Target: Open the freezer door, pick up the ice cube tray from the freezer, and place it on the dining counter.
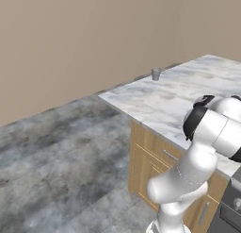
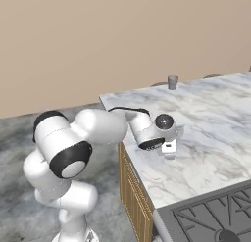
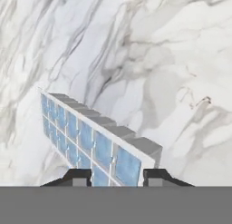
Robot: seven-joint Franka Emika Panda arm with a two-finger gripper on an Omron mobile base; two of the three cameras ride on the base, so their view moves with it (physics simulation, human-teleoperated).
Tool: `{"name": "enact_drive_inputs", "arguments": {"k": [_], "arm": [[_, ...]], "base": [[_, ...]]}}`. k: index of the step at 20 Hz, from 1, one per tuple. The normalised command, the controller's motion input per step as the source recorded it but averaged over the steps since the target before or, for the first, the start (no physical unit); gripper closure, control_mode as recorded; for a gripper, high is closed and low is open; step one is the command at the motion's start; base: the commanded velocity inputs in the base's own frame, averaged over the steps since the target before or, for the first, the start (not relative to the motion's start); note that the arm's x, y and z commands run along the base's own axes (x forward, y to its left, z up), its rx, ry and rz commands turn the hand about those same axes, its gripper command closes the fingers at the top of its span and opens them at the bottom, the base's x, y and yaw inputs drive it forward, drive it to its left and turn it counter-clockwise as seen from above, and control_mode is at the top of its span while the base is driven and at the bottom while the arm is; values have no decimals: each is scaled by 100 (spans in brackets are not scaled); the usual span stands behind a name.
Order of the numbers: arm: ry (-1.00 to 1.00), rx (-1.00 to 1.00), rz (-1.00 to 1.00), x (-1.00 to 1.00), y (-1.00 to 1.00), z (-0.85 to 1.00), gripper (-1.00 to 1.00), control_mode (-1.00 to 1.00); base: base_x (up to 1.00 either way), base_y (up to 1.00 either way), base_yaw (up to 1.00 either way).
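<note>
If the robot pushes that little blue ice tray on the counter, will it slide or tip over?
Probably tip over. The ice cube tray looks steeply tilted on the smooth marble dining counter, so tipping seems likely. Its straight edges and neat grid of cells suggest that it is stiff, not floppy. It looks small and thin, so it is likely light.

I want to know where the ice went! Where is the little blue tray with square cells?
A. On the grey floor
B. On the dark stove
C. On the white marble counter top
C: the small pale blue ice cube tray lies on the white, grey-veined marble dining counter, between the gripper's dark fingertips.
</note>
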Motion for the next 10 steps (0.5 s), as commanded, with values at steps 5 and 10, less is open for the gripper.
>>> {"name": "enact_drive_inputs", "arguments": {"k": [5, 10], "arm": [[-1, -13, 0, -56, 3, 100, -100, -100], [0, -18, 3, -79, 44, 100, -100, -100]], "base": [[0, 0, 0], [0, 0, 0]]}}
